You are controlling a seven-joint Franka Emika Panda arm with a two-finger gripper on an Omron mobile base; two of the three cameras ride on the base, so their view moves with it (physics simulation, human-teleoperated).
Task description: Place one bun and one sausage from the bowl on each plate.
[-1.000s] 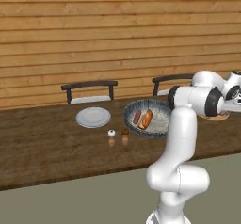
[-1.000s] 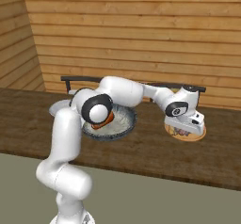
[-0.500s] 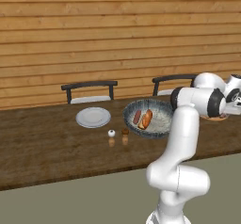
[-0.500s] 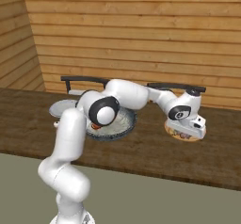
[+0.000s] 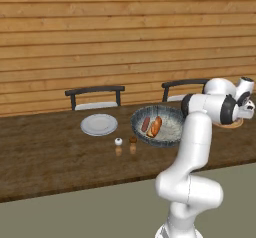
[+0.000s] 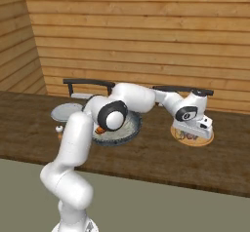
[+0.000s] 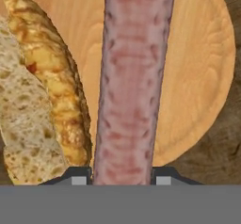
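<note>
Wooden plank wall behind, dark wood worktop in front, two dark chairs tucked at its far side.

Clamped between the fingers: a pink sausage, running straight away from the tips up the hand view, one small dark tip showing on each side of its near end. Held narrow around it, over a round tan wooden plate. Just beside the sausage on that plate, to one side of the fingers: a split bun, golden crust toward the sausage, pale crumb facing out. Cannot tell whether the sausage touches the plate or hangs just above it.

From the right base view, fingers pointing down over the wooden plate at the far right end of the worktop; plate partly hidden by the hand. In the left base view, a tan edge of that plate showing beyond the wrist.

Well apart from the fingers, toward the middle of the worktop: the bowl, dark rim, speckled grey inside, holding another sausage and another bun side by side. Near the bowl's front edge, two small shakers, one white and one brown. Farther still, beyond the bowl from the fingers: a flat light-grey plate, bare.
</note>
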